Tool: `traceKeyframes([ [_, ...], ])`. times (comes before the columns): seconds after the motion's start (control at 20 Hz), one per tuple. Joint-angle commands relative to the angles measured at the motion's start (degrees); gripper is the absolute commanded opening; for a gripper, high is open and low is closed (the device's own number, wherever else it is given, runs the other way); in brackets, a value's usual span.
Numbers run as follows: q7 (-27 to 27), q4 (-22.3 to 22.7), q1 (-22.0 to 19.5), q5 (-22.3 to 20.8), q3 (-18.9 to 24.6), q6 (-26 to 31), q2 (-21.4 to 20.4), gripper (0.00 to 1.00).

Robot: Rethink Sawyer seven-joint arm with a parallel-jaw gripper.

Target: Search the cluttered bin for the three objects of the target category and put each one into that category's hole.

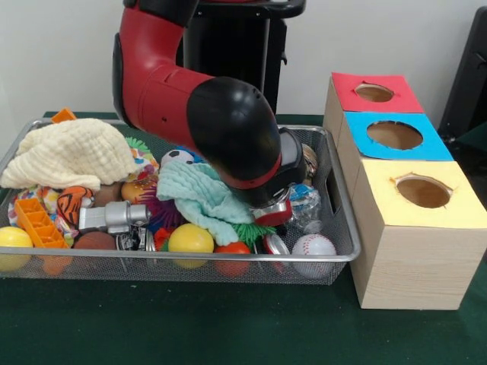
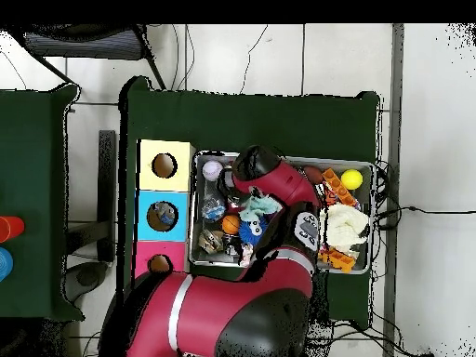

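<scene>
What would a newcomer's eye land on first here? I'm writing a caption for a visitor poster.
The big red and black arm reaches down from the top into the right part of the silver wire-mesh bin, its tool hidden among the clutter. The bin brims with balls, cloths and toys, including a cream cloth heaped at its left end. Beside the bin's right end stand three pale wooden boxes with round holes, topped red, blue and yellow.
</scene>
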Motion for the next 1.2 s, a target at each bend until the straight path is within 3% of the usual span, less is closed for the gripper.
traceKeyframes([
  [0.05, 18.27, -5.22, 1.63, 0.0, 6.05, 12.53, 7.54, 1.0],
  [0.2, 18.53, -6.0, 1.91, -0.17, 5.46, 15.52, 7.59, 1.0],
  [0.45, 18.25, -6.41, 1.92, 0.49, 5.03, 15.83, 7.57, 1.0],
  [0.55, 17.36, -5.52, 1.63, 1.98, 5.96, 12.42, 7.27, 1.0],
  [0.7, 11.45, -1.71, 1.1, 5.1, 8.74, -0.6, 5.94, 1.0],
  [0.75, 10.42, -0.18, 0.73, 6.54, 9.97, -2.28, 5.21, 1.0],
  [0.85, 11.01, 1.1, 0.87, 7.31, 9.93, -2.33, 4.07, 1.0],
  [1.2, 17.14, -0.81, 1.03, 6.75, 8.39, 8.54, 4.0, 1.0],
])
